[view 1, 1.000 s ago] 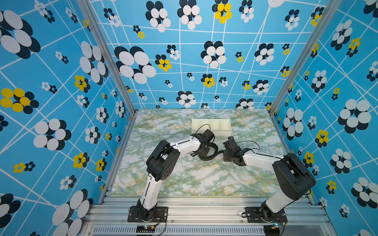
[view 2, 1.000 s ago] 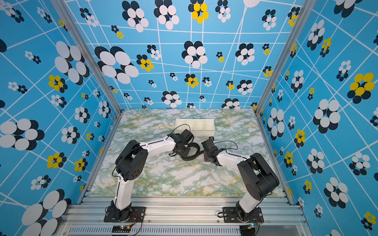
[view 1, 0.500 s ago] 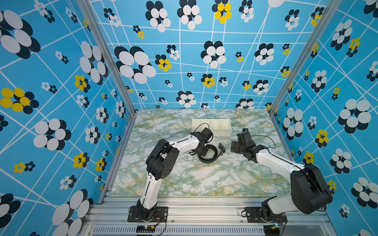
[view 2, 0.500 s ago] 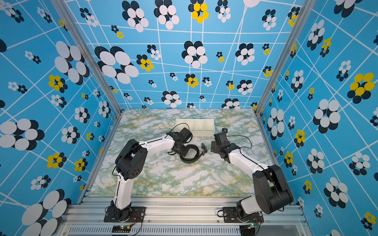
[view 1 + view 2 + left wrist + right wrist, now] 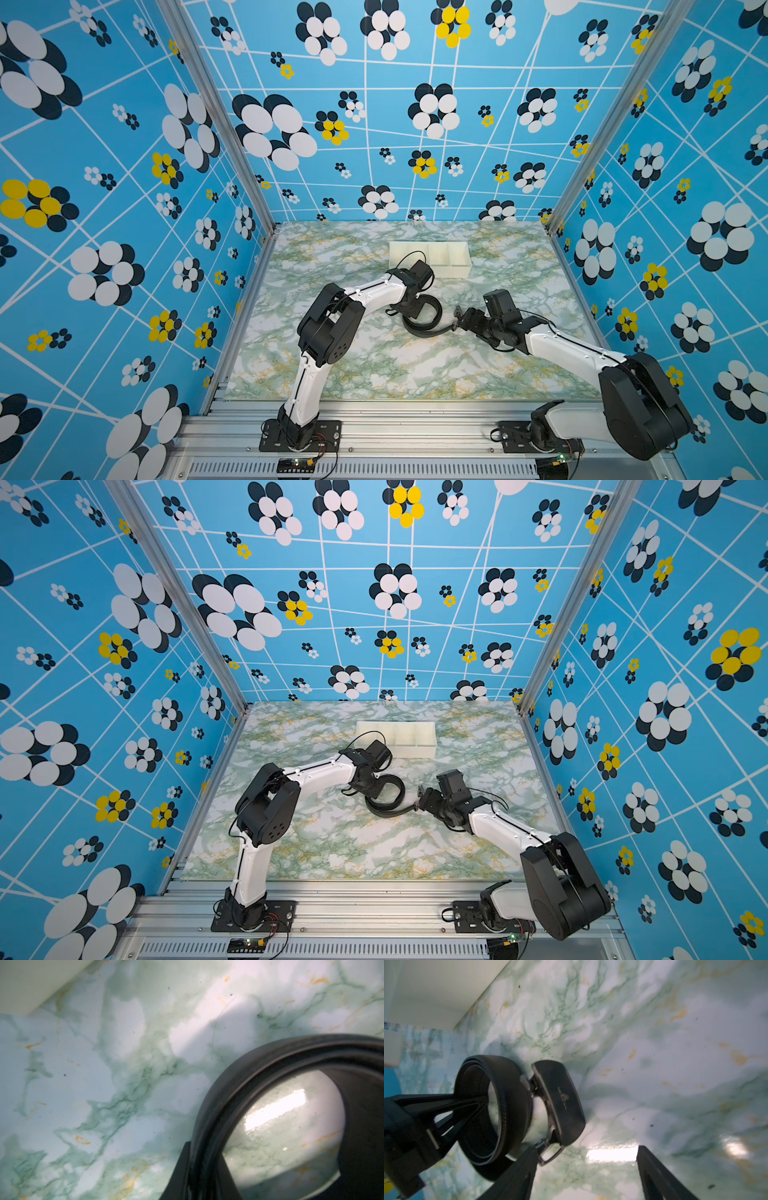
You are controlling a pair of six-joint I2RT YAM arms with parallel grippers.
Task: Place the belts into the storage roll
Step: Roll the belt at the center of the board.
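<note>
The belt (image 5: 437,313) (image 5: 401,789) lies as a black coil mid-table, in front of the white storage roll (image 5: 453,272) (image 5: 415,752). My left gripper (image 5: 411,311) (image 5: 372,789) (image 5: 203,1178) is shut on the coil's wall, one finger inside the ring and one outside. In the right wrist view, the coil (image 5: 508,1105) stands on edge with its dark buckle (image 5: 560,1101) beside it. My right gripper (image 5: 457,320) (image 5: 419,800) (image 5: 587,1167) is open at the buckle end. One finger (image 5: 519,1174) is next to the buckle's metal frame, and nothing is held between the fingers.
Only a corner of the storage roll (image 5: 25,980) (image 5: 436,991) shows in each wrist view. Its four compartments hold nothing that I can see. Blue flowered walls (image 5: 124,249) close in the marbled table (image 5: 395,365) on three sides, with an aluminium rail (image 5: 395,428) along the front.
My right gripper pulled back from the coil to the right, then came back lower, at the buckle end. The left gripper stayed shut on the coil, which shifted slightly toward the front.
</note>
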